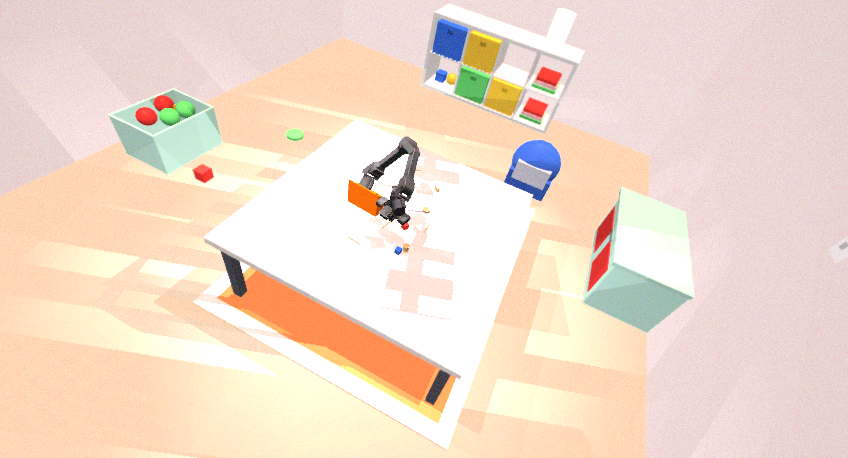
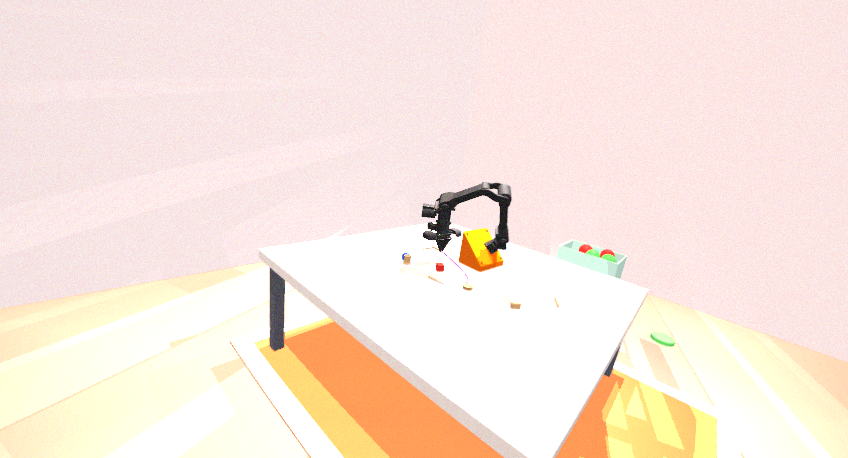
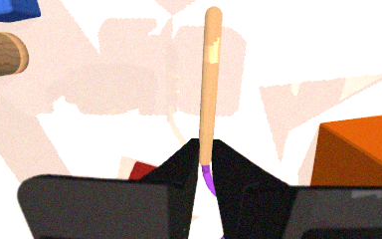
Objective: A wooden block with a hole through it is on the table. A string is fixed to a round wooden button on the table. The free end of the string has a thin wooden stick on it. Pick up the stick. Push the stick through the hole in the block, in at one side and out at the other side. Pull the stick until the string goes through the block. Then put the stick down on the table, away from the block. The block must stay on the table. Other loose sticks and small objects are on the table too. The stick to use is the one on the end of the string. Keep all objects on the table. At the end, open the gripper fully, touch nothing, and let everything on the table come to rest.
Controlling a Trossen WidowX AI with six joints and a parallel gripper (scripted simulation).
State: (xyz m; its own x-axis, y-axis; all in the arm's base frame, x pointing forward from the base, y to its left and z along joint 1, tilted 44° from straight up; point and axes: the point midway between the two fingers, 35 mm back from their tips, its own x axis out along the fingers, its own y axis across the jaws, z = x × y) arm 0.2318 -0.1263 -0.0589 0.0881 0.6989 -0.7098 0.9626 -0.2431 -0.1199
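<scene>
My gripper (image 1: 393,215) (image 2: 442,249) (image 3: 205,145) is shut on the string end of the thin wooden stick (image 3: 210,90). In the wrist view the stick's free part points forward past the fingertips. The purple string (image 1: 416,210) (image 2: 455,264) (image 3: 207,179) runs from the stick to the round button (image 1: 426,209) (image 2: 467,286) on the table (image 1: 285,227) (image 2: 416,334). A wood-grained piece (image 1: 406,247) (image 2: 407,260) (image 3: 1,55) stands ahead and left in the wrist view. Another small wooden piece (image 1: 437,188) (image 2: 515,305) lies beyond the button. I cannot make out a hole in either.
A blue cube (image 1: 398,250) (image 3: 9,10) stands beside the wood-grained piece. A red cube (image 1: 405,226) (image 2: 439,267) (image 3: 142,170) is close to my gripper. An orange wedge (image 1: 363,198) (image 2: 479,252) (image 3: 364,159) stands by the arm's base. Loose sticks (image 1: 354,240) (image 2: 436,279) lie about.
</scene>
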